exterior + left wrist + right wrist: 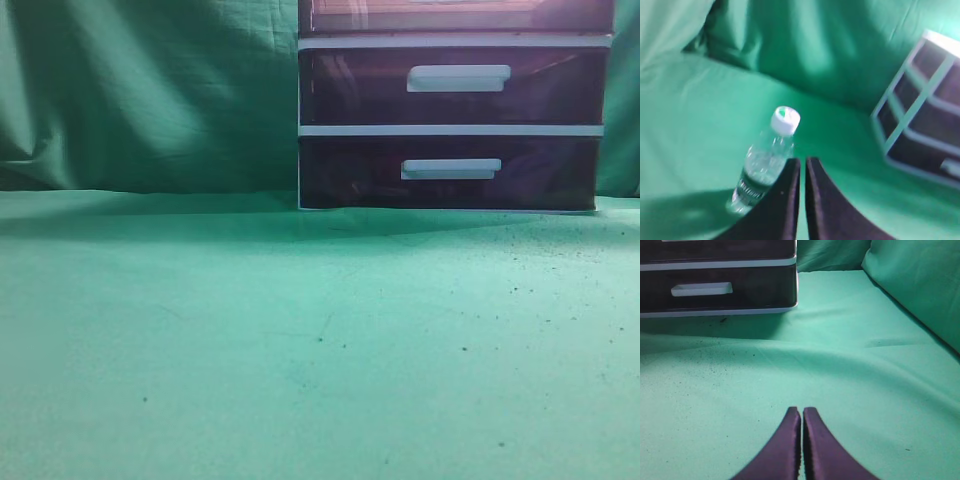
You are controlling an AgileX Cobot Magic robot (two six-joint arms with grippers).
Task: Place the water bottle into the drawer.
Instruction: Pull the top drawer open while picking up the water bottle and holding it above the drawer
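A clear water bottle [762, 167] with a white cap stands on the green cloth in the left wrist view, just left of and beyond my left gripper [802, 162], which is shut and empty. The bottle does not show in the exterior view. The drawer [455, 14], the lighter reddish top one of the white-framed unit, shows at the top edge of the exterior view and looks closed. My right gripper [802, 412] is shut and empty above the cloth, well in front of the unit. Neither gripper shows in the exterior view.
Two darker drawers with white handles [458, 78] [450, 169] sit below the top one. The unit also shows in the left wrist view [922, 110] and the right wrist view [715, 280]. Green cloth [300, 340] covers the table and hangs behind.
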